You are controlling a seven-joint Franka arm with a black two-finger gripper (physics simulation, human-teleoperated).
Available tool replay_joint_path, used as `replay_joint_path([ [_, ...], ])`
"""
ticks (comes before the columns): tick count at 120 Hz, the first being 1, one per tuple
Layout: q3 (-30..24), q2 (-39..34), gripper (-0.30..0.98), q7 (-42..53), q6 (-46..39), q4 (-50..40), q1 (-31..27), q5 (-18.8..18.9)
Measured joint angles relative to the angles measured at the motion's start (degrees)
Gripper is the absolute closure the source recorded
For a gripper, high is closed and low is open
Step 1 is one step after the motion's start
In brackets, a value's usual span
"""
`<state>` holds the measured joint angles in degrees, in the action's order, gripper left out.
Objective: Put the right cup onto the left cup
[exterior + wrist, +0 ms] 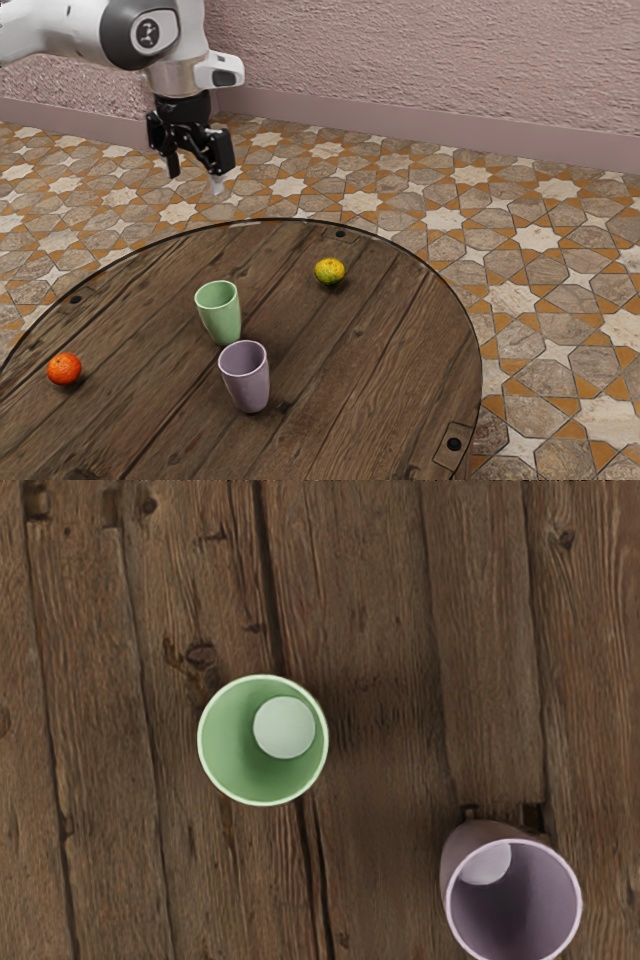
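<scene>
purple cup point(246, 380), green cup point(222, 318), orange fruit point(65, 369), yellow fruit point(330, 271), one each; one gripper point(195, 176), widely spread, empty

one green cup point(224, 322) and one purple cup point(250, 388) make two cups; one orange fruit point(65, 369) and one yellow fruit point(329, 271) make two fruits; plus one tabletop point(370, 350).

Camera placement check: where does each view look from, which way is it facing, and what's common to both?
Exterior view: off the arm's side, looking obliquely down over the round table toward the pink wall; the arm enters from the exterior view's upper left, open gripper pointing down.
Wrist view: on the arm's hand, looking steeply down at the planks, into both cups.
Shared: green cup, purple cup, tabletop.
</scene>
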<state>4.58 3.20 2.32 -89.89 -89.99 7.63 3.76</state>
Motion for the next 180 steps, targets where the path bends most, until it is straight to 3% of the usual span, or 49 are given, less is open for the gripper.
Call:
replay_joint_path([
  [27,-0.74,-2.84,0.00,-0.02,-4.07,-7.39,2.59,-0.73],
  [42,-4.45,-5.20,0.00,-1.02,-8.15,-14.39,0.46,-2.22],
  [56,-18.27,-7.19,0.02,-2.31,-12.71,-21.18,-12.05,-5.69],
  [73,-43.01,-10.95,0.05,-3.58,-16.88,-26.50,-36.05,-12.61],
  [91,-58.38,-16.92,0.08,-4.64,-19.56,-32.03,-50.97,-21.55],
  [105,-64.46,-20.88,0.11,-5.30,-20.37,-34.88,-57.38,-27.32],
  [125,-66.58,-23.97,0.14,-6.09,-20.80,-38.48,-59.04,-32.14],
  [147,-69.70,-24.30,0.17,-6.96,-21.16,-38.90,-62.35,-33.67],
  [180,-83.64,-24.12,0.20,-7.80,-23.71,-37.32,-77.52,-34.08],
])
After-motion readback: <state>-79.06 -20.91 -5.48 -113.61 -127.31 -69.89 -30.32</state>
